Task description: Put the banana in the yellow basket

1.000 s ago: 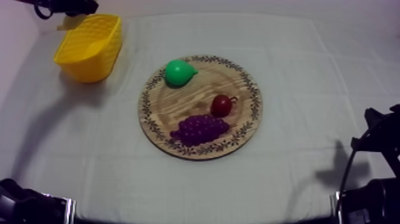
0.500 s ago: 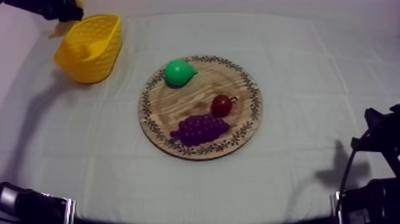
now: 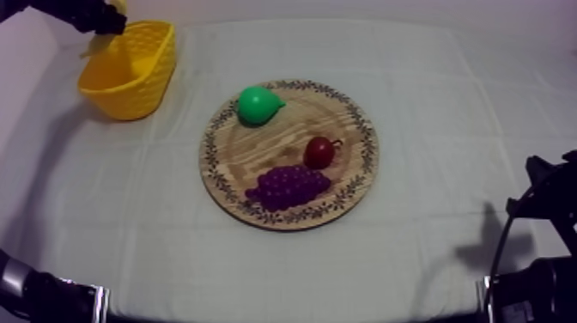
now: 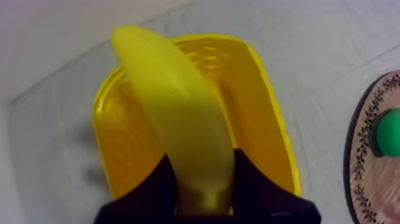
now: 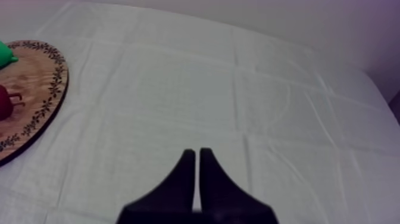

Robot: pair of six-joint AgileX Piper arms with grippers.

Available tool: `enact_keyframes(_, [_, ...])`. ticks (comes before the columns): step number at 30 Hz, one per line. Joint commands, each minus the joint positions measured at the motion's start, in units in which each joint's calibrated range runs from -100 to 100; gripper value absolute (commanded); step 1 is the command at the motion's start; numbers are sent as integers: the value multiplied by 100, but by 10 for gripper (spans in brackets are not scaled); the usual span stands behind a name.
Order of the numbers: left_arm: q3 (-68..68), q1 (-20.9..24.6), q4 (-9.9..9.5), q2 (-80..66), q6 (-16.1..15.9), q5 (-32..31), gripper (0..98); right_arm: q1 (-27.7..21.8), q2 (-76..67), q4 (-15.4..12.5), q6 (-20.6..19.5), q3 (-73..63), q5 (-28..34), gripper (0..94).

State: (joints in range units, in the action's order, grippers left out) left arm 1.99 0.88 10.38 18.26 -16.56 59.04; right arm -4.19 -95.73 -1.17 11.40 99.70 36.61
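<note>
The left hand (image 4: pixel 203 162) pinches the banana (image 4: pixel 172 107) around its middle, the fruit jutting out on either side of it above the yellow basket (image 4: pixel 265 119). The right hand (image 5: pixel 197 154), pressed together, hangs over the worktop (image 5: pixel 250 89), the wooden board (image 5: pixel 36 89) off to its side.

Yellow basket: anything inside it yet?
Nothing shows inside the yellow basket where its walls are visible. The banana, gripped by the left hand over it, hides the middle of its floor.
</note>
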Motion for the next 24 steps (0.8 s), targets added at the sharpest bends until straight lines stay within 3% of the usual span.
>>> enact_keyframes(1, [189,7,40,287,-33,-1,146,-2,-2,2,0,-3,0,2])
enact_keyframes(24, [191,68,450,1602,-426,-461,144,-2,-2,2,0,-3,0,2])
